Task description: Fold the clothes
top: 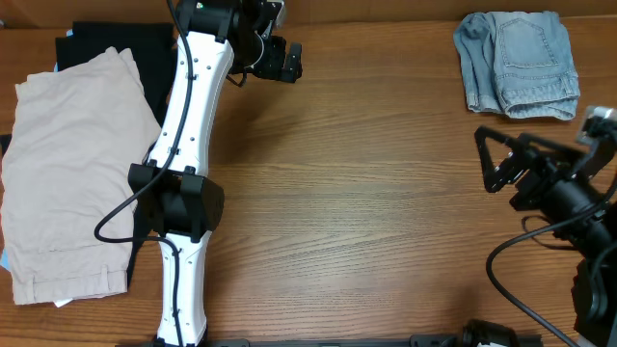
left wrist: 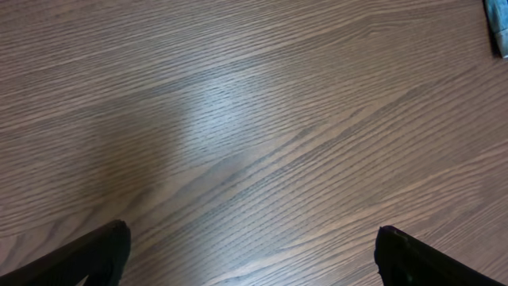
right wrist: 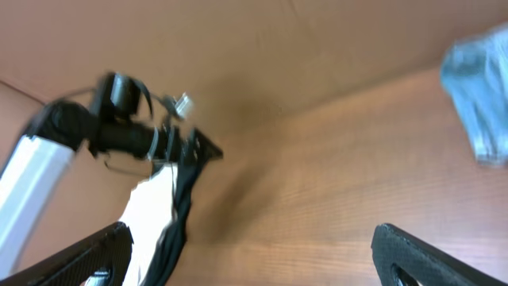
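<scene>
Folded denim shorts (top: 519,63) at wood-grain table's (top: 366,222) far right corner; left fingers (left wrist: 87,258) and right fingers (right wrist: 429,258) spread apart, empty.

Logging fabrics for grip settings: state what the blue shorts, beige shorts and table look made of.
Blue shorts: likely faded denim, washed blue with stitched seams.
Beige shorts: smooth matte woven cloth, possibly cotton.
Table: wood or wood-look laminate, visible grain, slight sheen.

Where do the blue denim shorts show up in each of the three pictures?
Overhead: denim shorts, top right corner.
Left wrist: denim shorts, a sliver at the top right edge.
Right wrist: denim shorts, a blurred patch at the right edge.
Shared landmark: the wooden table.
</scene>
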`<state>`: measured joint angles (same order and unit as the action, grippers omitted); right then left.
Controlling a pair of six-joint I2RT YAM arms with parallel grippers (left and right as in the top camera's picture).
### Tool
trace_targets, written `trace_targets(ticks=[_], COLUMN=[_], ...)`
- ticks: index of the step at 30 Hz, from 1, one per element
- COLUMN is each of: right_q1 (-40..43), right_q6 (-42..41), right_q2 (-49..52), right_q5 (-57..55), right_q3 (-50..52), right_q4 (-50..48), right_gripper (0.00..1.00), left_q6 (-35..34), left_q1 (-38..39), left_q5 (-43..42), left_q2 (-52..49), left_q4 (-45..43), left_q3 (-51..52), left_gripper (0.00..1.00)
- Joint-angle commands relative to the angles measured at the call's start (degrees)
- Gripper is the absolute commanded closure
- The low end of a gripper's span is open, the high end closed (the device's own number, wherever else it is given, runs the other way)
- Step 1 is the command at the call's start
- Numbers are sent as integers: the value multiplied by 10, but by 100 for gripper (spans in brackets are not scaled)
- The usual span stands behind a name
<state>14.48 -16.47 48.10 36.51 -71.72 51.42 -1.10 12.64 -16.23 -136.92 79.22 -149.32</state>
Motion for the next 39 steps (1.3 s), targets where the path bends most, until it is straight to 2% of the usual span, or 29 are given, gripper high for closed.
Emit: trace_targets(ticks=[1, 7, 9, 14, 18, 26, 31, 39], right_q1=[-4, -4, -4, -5, -44, -83, -125, -156], right_q6=[0, 2, 11, 112, 194, 210, 210, 188], right_q2=[-5, -5, -5, -5, -5, -19, -78, -204], right_q5=[11, -49, -71, -69, -92, -198, -225, -215], right_q3=[-8, -7, -7, -7, -7, 7, 111, 382], right_q4=[31, 116, 110, 83, 62, 51, -51, -279], right_gripper=[0, 0, 0, 0, 0, 0, 0, 0], left_q6=[3, 3, 3, 3, 3, 3, 3, 3], left_q1=[-1, -1, -1, -1, -1, -1, -1, -1], left_q5=[3, 3, 3, 3, 3, 3, 3, 3], left_q2=[13, 13, 13, 13, 13, 13, 13, 13], left_q4=[-2, -2, -2, -2, -2, -2, -2, -2], left_q3=[-12, -12, -12, -12, -12, -12, -12, -12], left_gripper=[0, 0, 0, 0, 0, 0, 0, 0])
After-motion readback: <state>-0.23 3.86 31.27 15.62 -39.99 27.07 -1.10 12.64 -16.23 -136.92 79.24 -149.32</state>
